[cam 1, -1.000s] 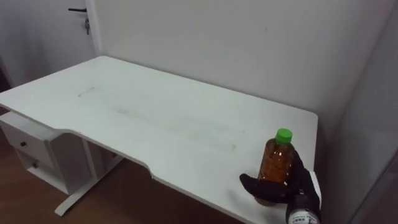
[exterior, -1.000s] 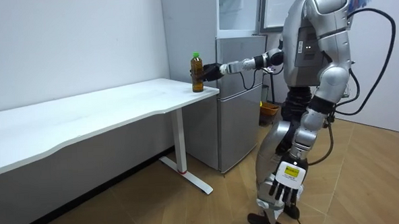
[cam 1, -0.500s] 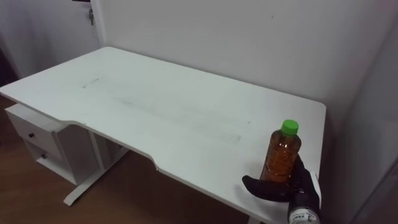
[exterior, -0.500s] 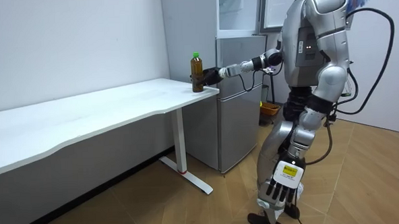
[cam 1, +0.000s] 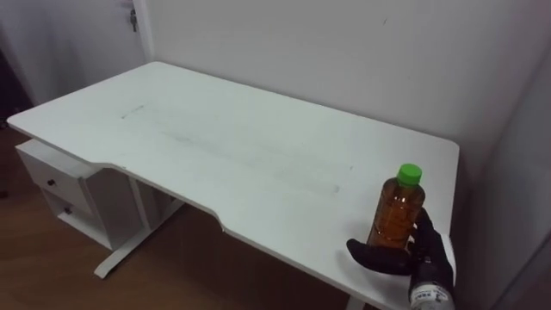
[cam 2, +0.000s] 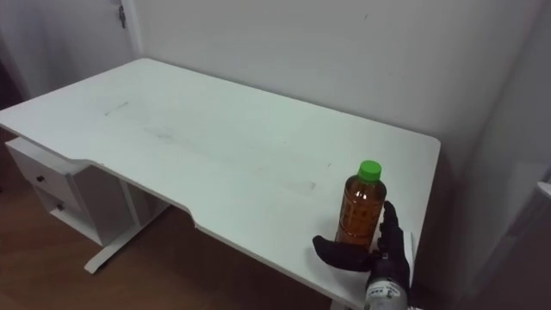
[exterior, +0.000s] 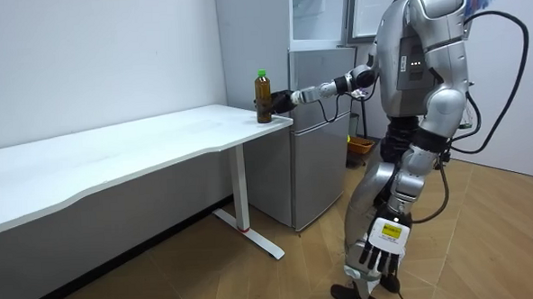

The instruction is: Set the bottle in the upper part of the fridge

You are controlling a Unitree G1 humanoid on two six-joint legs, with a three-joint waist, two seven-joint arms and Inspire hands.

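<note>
An amber bottle (cam 1: 399, 211) with a green cap stands upright on the white table (cam 1: 241, 146), near its right front corner. My right hand (cam 1: 405, 258) is open around its lower part, thumb on the left side and fingers round the back. In the room view I stand by the table's end with that arm stretched out to the bottle (exterior: 262, 97). The grey fridge (exterior: 316, 138) stands just beyond the table, between it and me. My left hand (exterior: 383, 243) hangs low at my side, fingers relaxed.
A white drawer cabinet (cam 1: 60, 185) stands under the table's left end. A white wall runs behind the table. The fridge's upper compartment (exterior: 319, 12) looks open, with shelves showing. Wooden floor lies around me.
The eye view has shifted slightly as the camera moved. The bottle stays on the table with my right hand round it, and my left hand still hangs at my side.
</note>
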